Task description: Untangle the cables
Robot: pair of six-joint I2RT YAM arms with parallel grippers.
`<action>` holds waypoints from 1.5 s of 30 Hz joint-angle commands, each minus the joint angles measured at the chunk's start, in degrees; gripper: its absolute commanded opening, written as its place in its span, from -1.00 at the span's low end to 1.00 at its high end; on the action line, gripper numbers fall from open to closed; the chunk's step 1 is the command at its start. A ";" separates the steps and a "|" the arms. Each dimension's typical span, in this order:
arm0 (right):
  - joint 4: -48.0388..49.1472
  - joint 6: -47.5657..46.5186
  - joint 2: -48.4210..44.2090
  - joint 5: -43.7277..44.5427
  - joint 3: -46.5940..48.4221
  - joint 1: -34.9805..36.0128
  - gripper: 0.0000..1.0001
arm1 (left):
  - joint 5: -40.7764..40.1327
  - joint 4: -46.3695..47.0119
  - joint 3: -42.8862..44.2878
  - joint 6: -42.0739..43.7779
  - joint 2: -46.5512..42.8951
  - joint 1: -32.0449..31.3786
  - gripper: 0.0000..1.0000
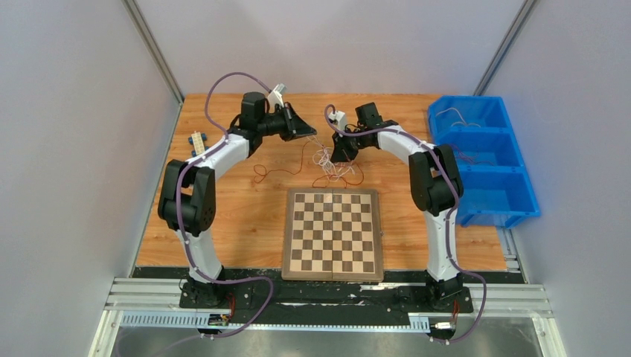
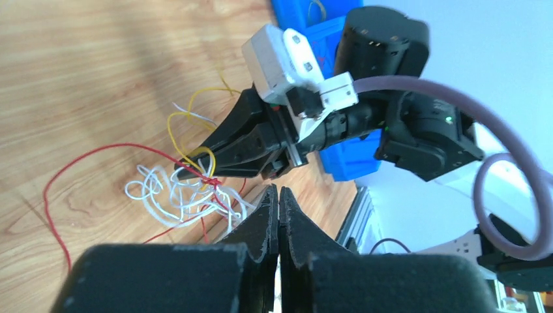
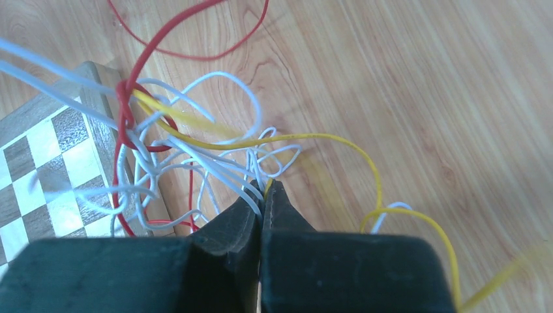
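The thin cables [image 1: 333, 165] hang tangled just beyond the chessboard [image 1: 332, 233], pinched by the right gripper [image 3: 264, 189]; the left gripper [image 2: 278, 195] is pressed together on a white strand. Likely light, limp: grip a loose red end

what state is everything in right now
cables, tangled, red, white and yellow knotted together
left gripper, shut, a white strand between its tips
right gripper, shut on the cables
chessboard, lying flat, no pieces
blue bin, holds loose wires
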 commanded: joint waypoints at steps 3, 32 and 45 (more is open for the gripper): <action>0.56 -4.79 -3.33 6.24 -3.79 -2.29 -1.00 | 4.29 6.85 1.26 -4.95 -9.83 4.75 -1.00; -1.48 -11.87 -2.02 13.44 -8.27 -8.31 -1.00 | 2.61 11.35 49.28 -12.54 -14.80 39.70 -1.00; -14.03 -10.59 -10.86 2.02 -0.47 -8.99 0.37 | 10.38 13.30 29.76 -16.00 -23.95 42.66 -1.00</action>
